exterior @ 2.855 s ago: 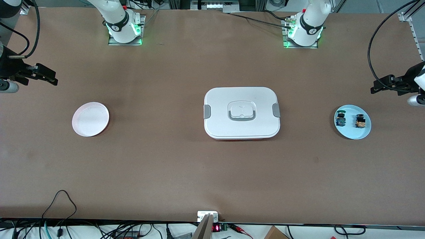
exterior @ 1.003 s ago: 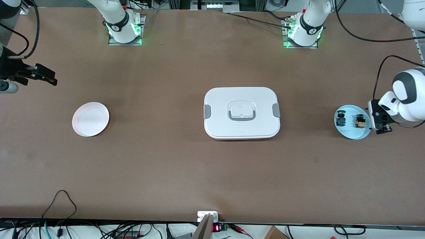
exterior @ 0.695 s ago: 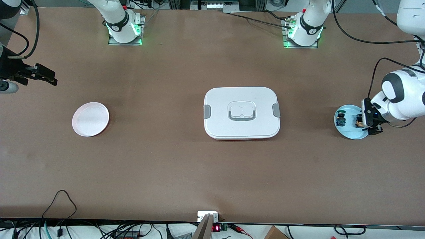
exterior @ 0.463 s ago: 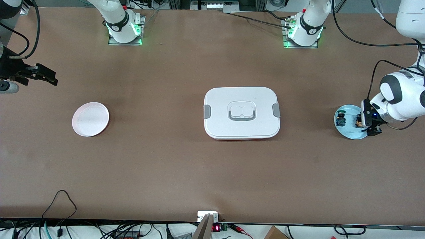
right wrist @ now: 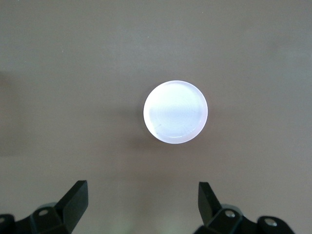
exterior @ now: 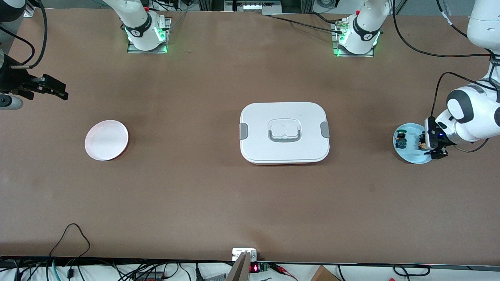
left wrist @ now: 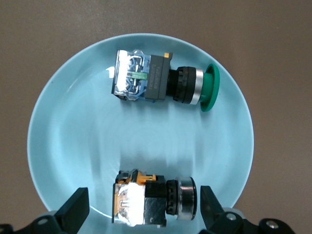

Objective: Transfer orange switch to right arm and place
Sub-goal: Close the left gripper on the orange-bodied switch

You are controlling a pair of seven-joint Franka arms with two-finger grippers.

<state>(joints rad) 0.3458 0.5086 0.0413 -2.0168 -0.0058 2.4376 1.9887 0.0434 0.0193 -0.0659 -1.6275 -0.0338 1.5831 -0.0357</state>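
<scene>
The orange switch (left wrist: pixel 153 197) lies on its side on the light blue plate (left wrist: pixel 73 131), its black head with a silver ring pointing away from its orange body. My left gripper (left wrist: pixel 144 210) is open just above the plate. One black finger stands off each end of the switch, and neither touches it. From the front, the orange switch (exterior: pixel 421 143) is partly hidden by the left gripper (exterior: pixel 429 145). The right arm waits at its own end of the table, and its right gripper (exterior: pixel 58 92) hangs open and empty. In its wrist view the right gripper (right wrist: pixel 144 202) looks down at the table.
A switch with a blue body and green cap (left wrist: pixel 161 83) shares the blue plate (exterior: pixel 410 156). A pale pink plate (exterior: pixel 106 140) sits toward the right arm's end. A white lidded box (exterior: pixel 284 132) with grey latches stands mid-table. Cables trail along the table's near edge.
The left arm swung in from the table's end and came down over the blue plate, settling its open fingers around the orange switch. The right arm has not moved.
</scene>
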